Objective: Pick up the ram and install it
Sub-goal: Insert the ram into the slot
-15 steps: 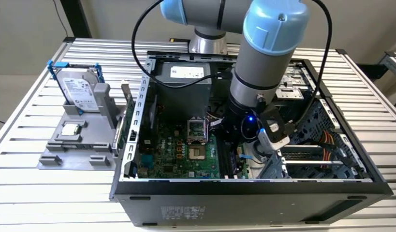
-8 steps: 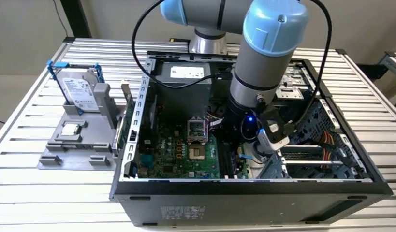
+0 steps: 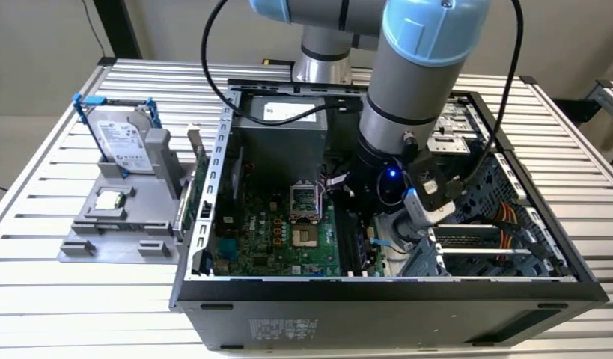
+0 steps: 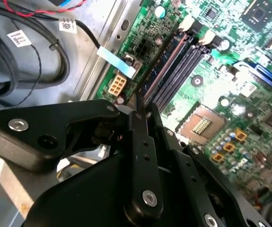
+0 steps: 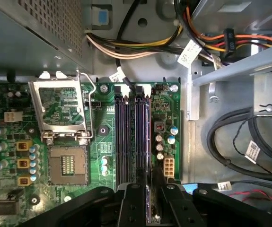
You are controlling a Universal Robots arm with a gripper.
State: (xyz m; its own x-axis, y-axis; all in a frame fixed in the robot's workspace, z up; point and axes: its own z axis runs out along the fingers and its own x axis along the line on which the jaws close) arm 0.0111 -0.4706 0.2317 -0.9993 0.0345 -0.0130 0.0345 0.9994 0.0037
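My gripper (image 5: 151, 208) is down inside the open computer case (image 3: 386, 288), over the green motherboard (image 3: 256, 239). It is shut on the ram (image 4: 139, 100), which shows edge-on as a thin dark blade sticking out between the black fingers (image 4: 143, 142). The ram (image 5: 149, 156) runs along the memory slot nearest the small capacitors, beside the other dark memory slots (image 5: 128, 137). Whether it sits in the slot or just above it I cannot tell. In the exterior view the gripper (image 3: 378, 238) is low beside the board, under the arm's wrist.
The processor socket (image 5: 68, 163) and its raised lid (image 5: 60, 109) lie beside the slots. Cable bundles (image 5: 235, 146) and a metal drive cage (image 3: 486, 232) crowd the other side. Outside the case, a grey fixture (image 3: 96, 247) holds a silver hard drive (image 3: 121, 142) and a square processor chip (image 3: 108, 200).
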